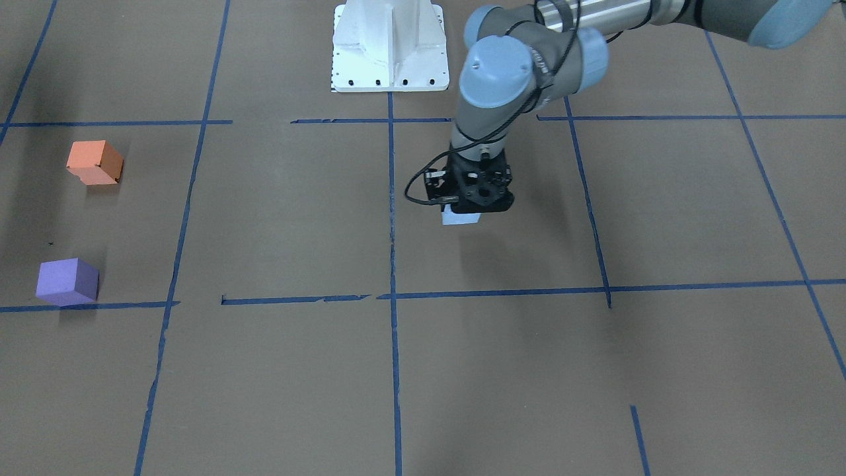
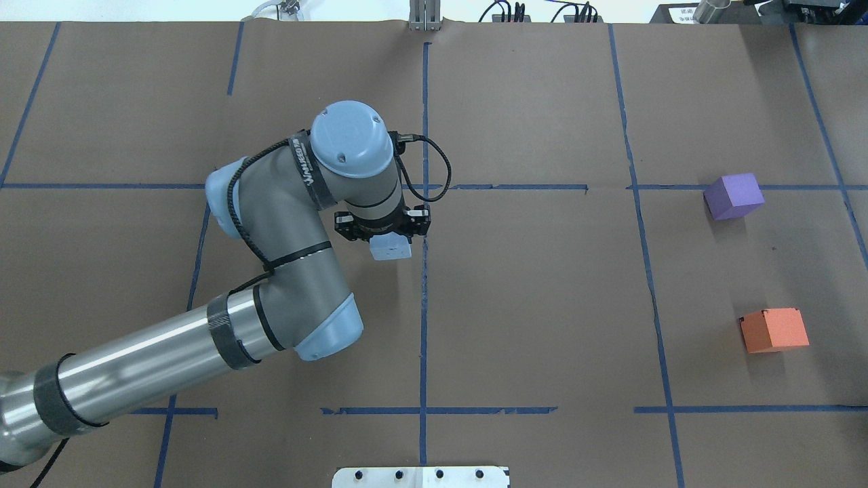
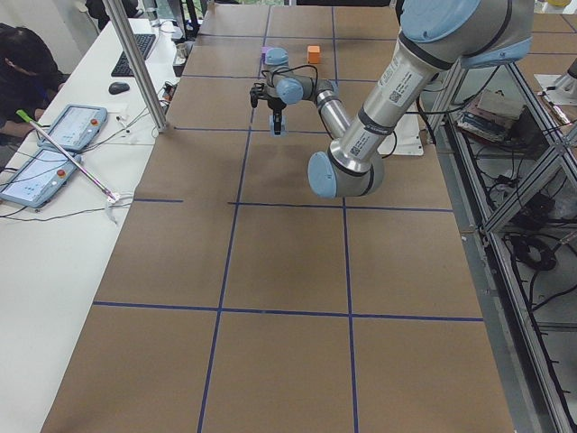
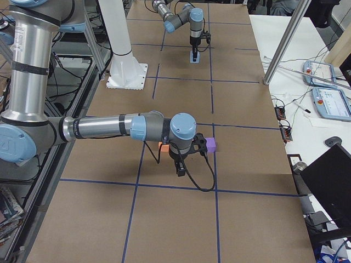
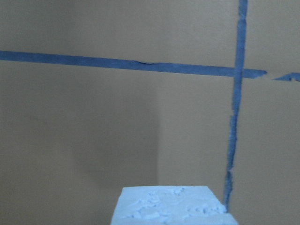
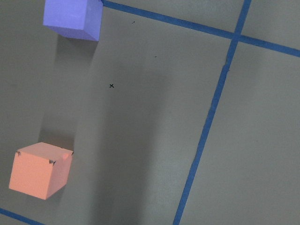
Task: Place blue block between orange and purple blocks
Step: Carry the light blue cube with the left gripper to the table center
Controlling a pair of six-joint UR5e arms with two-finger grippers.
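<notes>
My left gripper (image 2: 388, 242) is shut on the pale blue block (image 2: 391, 249) near the table's centre line. The block also shows under the gripper in the front view (image 1: 461, 216) and at the bottom of the left wrist view (image 5: 171, 206). The orange block (image 2: 774, 330) and the purple block (image 2: 733, 196) sit apart on the table's right side, with bare paper between them. Both show in the right wrist view: the orange block (image 6: 40, 170) and the purple block (image 6: 73, 18). My right gripper (image 4: 181, 164) hangs above them; I cannot tell whether it is open or shut.
Brown paper with blue tape lines (image 2: 424, 305) covers the table. The white robot base (image 1: 390, 46) stands at the table's edge. A side bench with tablets and cables (image 3: 54, 153) lies beyond the far edge.
</notes>
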